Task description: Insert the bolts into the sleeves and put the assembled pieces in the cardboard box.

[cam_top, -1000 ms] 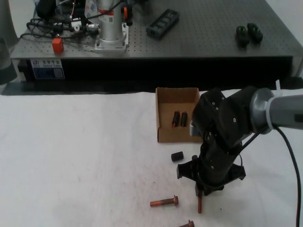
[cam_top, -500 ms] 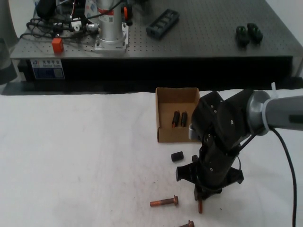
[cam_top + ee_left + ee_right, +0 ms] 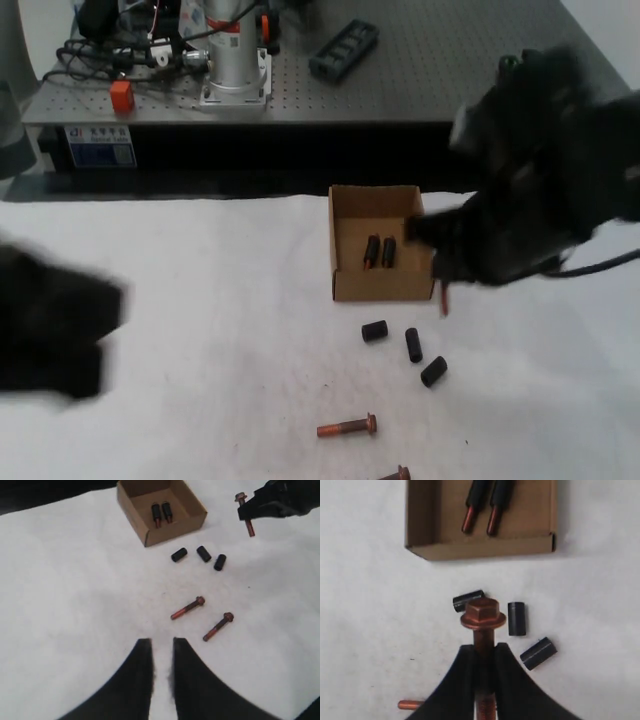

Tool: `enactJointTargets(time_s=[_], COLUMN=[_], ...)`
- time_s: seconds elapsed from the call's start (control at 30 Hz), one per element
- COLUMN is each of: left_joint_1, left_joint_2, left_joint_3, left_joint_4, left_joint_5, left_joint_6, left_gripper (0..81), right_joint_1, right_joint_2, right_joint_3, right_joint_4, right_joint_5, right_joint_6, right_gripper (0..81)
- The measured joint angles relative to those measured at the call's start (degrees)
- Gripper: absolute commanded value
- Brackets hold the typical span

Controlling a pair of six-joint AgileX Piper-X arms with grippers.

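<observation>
Nearest, the left hand point(image 3: 159, 647) hangs over the white surface point(image 3: 200, 380), fingers point(image 3: 141, 667) a narrow gap apart and empty; ahead lie two loose bolts point(image 3: 347, 427), then three sleeves point(image 3: 413, 344), then the cardboard box point(image 3: 380, 288) holding two assembled pieces point(image 3: 379, 251). The right hand point(image 3: 482, 652) clamps a third bolt point(image 3: 480, 615) by its shank and, from the high view, covers the box's right corner; a second ago it sat low over the sleeves, hiding two, and the left arm point(image 3: 50, 330) has since come in at the left edge.

No legible text; label point(image 3: 97, 146) on bench front point(image 3: 330, 150) unreadable.
</observation>
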Motion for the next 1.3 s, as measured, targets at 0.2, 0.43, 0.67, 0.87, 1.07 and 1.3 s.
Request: enactJointTargets(time_s=[0.2, 0.43, 0.67, 0.87, 1.07, 1.3], left_joint_1=[-0.7, -3.5, -3.9, -4.4, -5.1, -5.5], left_joint_2=[22.4, 47.7, 68.4, 75.6, 82.4, 85.4], left_joint_3=[-3.0, -20.5, -40.8, -53.6, -57.8, -57.8], left_joint_4=[-10.2, -8.9, -2.8, 0.3, 2.6, 5.0], left_joint_5=[7.0, 2.3, 0.8, 0.6, 2.6, 3.0], left_joint_6=[7.3, 18.6, 26.7, 31.9, 33.7, 36.5], left_gripper=[26.7, 31.7, 31.6, 31.4, 31.4, 31.4], right_joint_1=[-5.0, -14.9, -20.6, -21.2, -21.1, -21.1], right_joint_2=[-13.0, -22.2, -21.0, -18.7, -18.4, -18.4], right_joint_3=[0.0, 0.0, 0.0, 0.0, 0.0, 0.0], right_joint_4=[1.6, 2.7, 4.0, 3.7, 1.4, 0.1], right_joint_5=[1.1, 1.0, -2.2, -2.6, -2.7, -2.7], right_joint_6=[-2.1, -7.9, -8.2, -8.4, -8.4, -8.6], right_gripper=[0.1, 0.1, 0.1, 0.1, 0.1, 0.1])
